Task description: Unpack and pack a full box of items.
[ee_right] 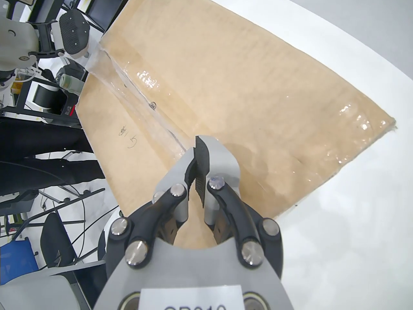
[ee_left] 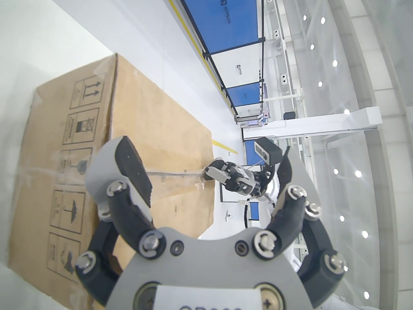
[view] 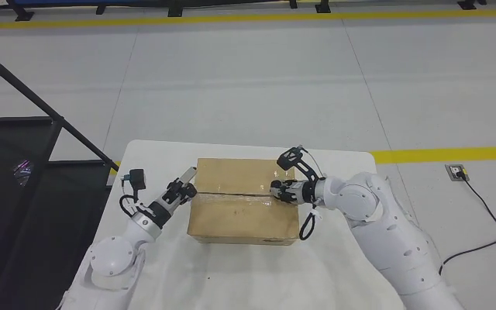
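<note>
A closed cardboard box (view: 244,200) sits on the white table (view: 232,271), its top seam sealed with clear tape (ee_right: 138,98). My right gripper (view: 277,188) is shut, its tips (ee_right: 197,154) resting on the taped seam near the box's right end; whether tape is pinched between them I cannot tell. My left gripper (view: 184,188) hangs open beside the box's left end at seam height, its fingers (ee_left: 132,169) spread with nothing between them. From the left wrist view, the box (ee_left: 145,124) shows printed handling symbols on its end face, with the right gripper (ee_left: 213,173) at the far end.
The box takes up the table's middle; bare white tabletop lies in front of it and at both sides. A black frame (view: 46,116) stands off the table's left edge. On the floor at the right lie a socket (view: 456,172) and a cable.
</note>
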Tool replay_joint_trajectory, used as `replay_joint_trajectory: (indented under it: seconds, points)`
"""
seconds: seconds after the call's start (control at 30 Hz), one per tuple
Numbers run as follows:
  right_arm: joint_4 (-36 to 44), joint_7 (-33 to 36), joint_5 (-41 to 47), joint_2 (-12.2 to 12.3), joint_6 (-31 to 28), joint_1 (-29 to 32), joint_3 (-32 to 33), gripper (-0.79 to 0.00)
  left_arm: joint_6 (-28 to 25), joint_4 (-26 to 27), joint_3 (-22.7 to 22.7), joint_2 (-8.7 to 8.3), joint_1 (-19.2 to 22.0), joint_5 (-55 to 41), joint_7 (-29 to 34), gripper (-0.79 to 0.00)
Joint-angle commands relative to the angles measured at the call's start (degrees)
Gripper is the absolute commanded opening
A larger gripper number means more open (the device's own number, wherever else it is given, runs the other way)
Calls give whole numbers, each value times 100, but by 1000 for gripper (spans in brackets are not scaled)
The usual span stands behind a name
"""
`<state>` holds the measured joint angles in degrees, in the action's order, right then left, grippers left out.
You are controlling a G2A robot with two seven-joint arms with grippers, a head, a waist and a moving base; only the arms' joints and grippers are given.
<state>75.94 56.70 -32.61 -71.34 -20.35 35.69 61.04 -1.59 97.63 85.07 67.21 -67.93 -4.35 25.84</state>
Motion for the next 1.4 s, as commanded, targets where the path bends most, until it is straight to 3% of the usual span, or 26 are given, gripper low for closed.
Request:
replay_joint_trajectory:
  seconds: [0.0,0.1,0.23,0.37,0.43,0.53,0.83,0.9,1.1,1.37]
  points:
    - [0,0,0,0,0,0,0,-785,-31,87,113,-13,-91,21,-61,0]
    - [125,-189,202,-12,152,111,-4,-785,-56,162,269,-30,-255,103,-197,0]
    - [91,-86,1182,-14,311,125,226,-785,-67,141,423,-42,-411,36,-270,0]
    - [-136,656,2262,6,579,18,421,-785,-108,107,485,-49,-505,1,-278,0]
    - [-379,1108,2635,1,1016,-157,413,-785,-114,83,489,-49,-530,-8,-283,0]
    - [-681,1406,2851,-33,1373,-427,278,-785,-122,20,487,-48,-540,-41,-291,0]
    - [-767,1192,2641,-34,1476,-515,232,-785,-57,-319,343,-35,-401,-28,-305,0]
    - [-656,844,2395,-48,1771,-429,116,-785,-48,-381,276,-29,-349,-13,-300,0]
    - [-853,686,2333,-99,2376,-548,-105,-785,-79,-442,122,-14,-286,22,-281,0]
    - [-936,385,2273,-181,2506,-598,-413,-785,-114,-439,36,-8,-300,52,-238,0]
